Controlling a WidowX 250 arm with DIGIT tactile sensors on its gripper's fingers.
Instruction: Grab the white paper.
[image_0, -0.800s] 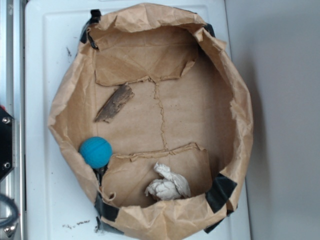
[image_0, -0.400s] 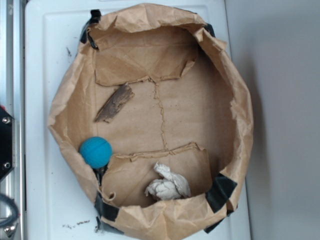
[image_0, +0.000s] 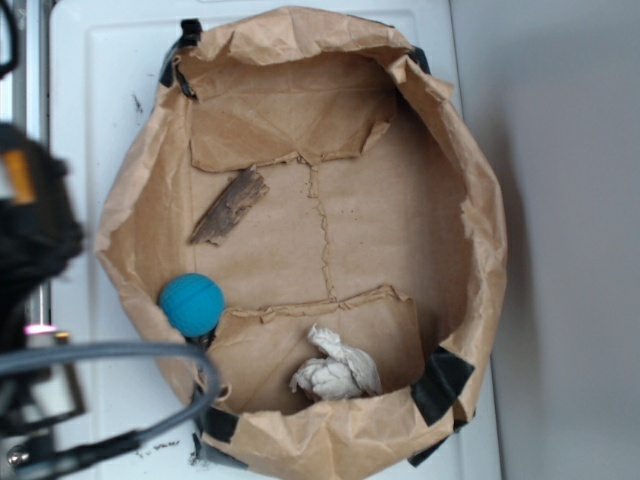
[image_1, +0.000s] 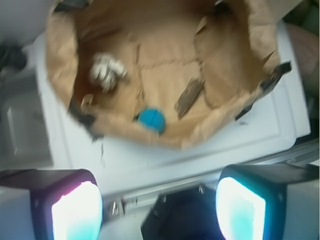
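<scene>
Soft even light, blurred wrist view

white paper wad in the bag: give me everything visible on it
The white paper is a small off-white crumpled wad, tissue-like, lumpy with grey creases and a twisted tail pointing up-left in the exterior view. It lies loose on a folded flap of the brown paper bag, near the bag's lower wall, to the right of the blue ball and apart from it. Nothing grips or covers it. The wrist view shows it blurred, far from the gripper, whose jaws stand wide apart.
</scene>
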